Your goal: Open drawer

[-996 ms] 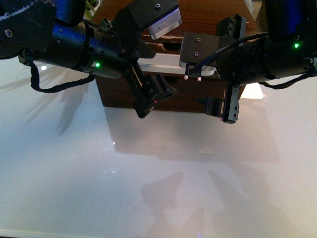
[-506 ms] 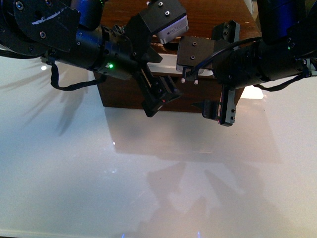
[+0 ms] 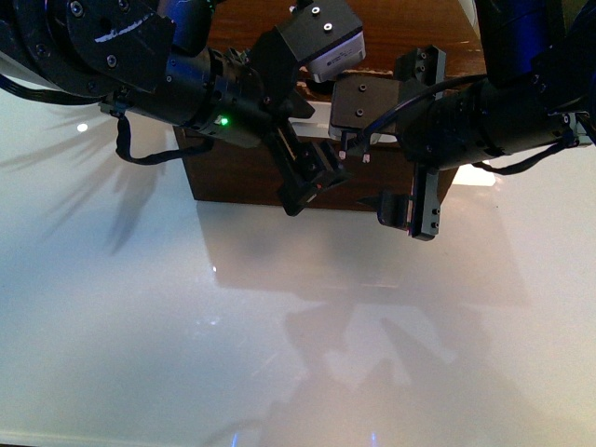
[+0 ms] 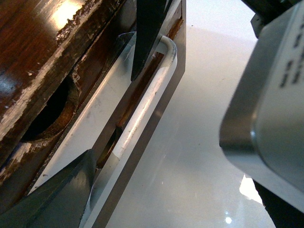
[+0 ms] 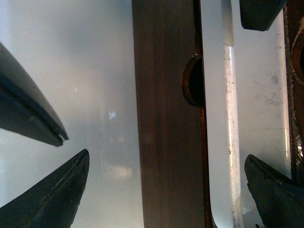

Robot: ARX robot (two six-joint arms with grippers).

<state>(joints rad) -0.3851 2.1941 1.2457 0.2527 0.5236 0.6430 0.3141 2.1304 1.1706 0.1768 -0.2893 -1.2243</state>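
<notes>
— Drawer [image 3: 233, 172] position?
— It is sitting at the far middle of the white tabletop [image 3: 279, 326], behind both arms.
— Jaws?
— Left gripper [image 4: 114, 116] is hanging close to the white handle [image 4: 142, 107], jaws spread; right gripper [image 5: 166, 156] is hovering nearby, jaws spread too.

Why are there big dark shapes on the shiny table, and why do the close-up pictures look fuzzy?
Front view: the glossy table catches shadows of the arms and small light glints. Left wrist view: the white handle is fairly sharp, but the grey housing at the right, very close to the camera, blurs. Right wrist view: the right fingers are soft-edged, and glare streaks the handle.
</notes>
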